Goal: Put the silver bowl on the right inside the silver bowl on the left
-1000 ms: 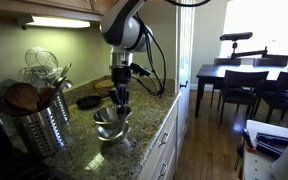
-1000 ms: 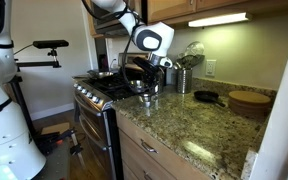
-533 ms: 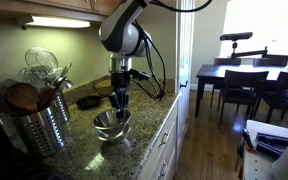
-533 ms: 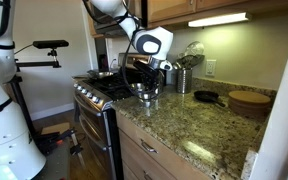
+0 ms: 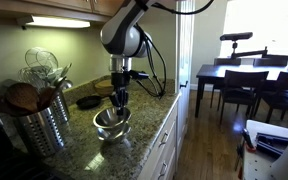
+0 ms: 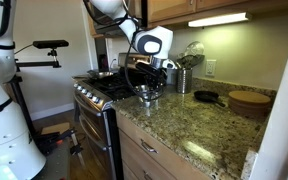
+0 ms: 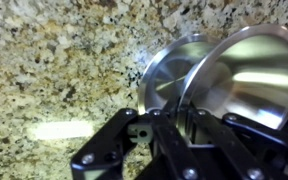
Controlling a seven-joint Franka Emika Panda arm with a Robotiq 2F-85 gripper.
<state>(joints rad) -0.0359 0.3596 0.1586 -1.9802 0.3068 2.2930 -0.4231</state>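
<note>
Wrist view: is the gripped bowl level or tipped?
Tipped: the gripped bowl slants steeply in the claw, overlapping the other bowl on the granite counter.

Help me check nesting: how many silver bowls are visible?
2. The lower bowl lies on the counter; the tilted bowl leans over it, held by the gripper. None seems hidden.

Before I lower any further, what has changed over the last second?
Very little. The end effector dipped slightly toward the counter, carrying the tilted bowl, whose rim it still grips, over the flat bowl. Nothing was let go. The flat bowl, the utensil crock and the pan stayed put.
</note>
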